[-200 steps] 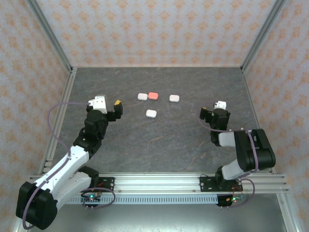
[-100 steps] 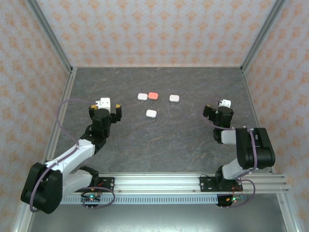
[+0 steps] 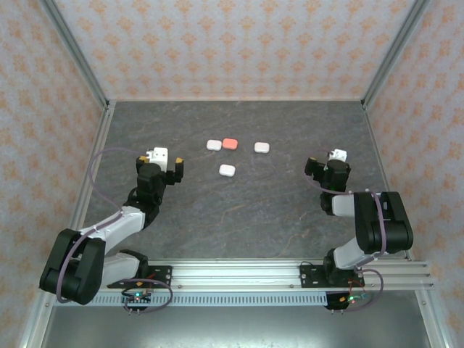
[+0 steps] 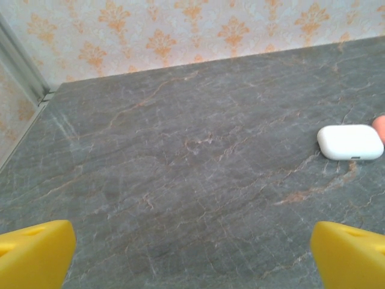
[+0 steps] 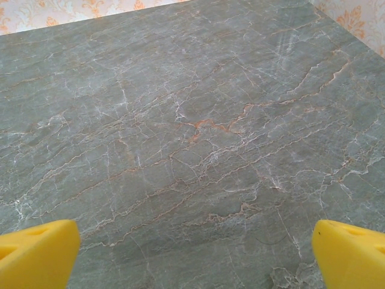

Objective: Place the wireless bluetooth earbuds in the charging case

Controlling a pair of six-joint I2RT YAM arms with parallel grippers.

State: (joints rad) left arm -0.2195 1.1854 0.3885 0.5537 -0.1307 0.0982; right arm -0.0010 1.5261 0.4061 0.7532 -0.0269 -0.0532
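Observation:
Four closed pebble-shaped charging cases lie at mid-table: a white case, a coral case, a white case and a white case nearer to me. The earbuds are out of view. My left gripper hovers left of the cases, open and empty. In the left wrist view its yellow fingertips stand far apart over bare table, with a white case and the coral case's edge at the far right. My right gripper is to the right of the cases, open, with yellow fingertips over bare stone.
The dark grey stone table is enclosed by patterned walls with metal posts at the corners. Both arms are folded back close to their bases on the front rail.
The left arm has lowered its gripper, turning it slightly. The right wrist has moved a little right and away from me. The cases have not moved.

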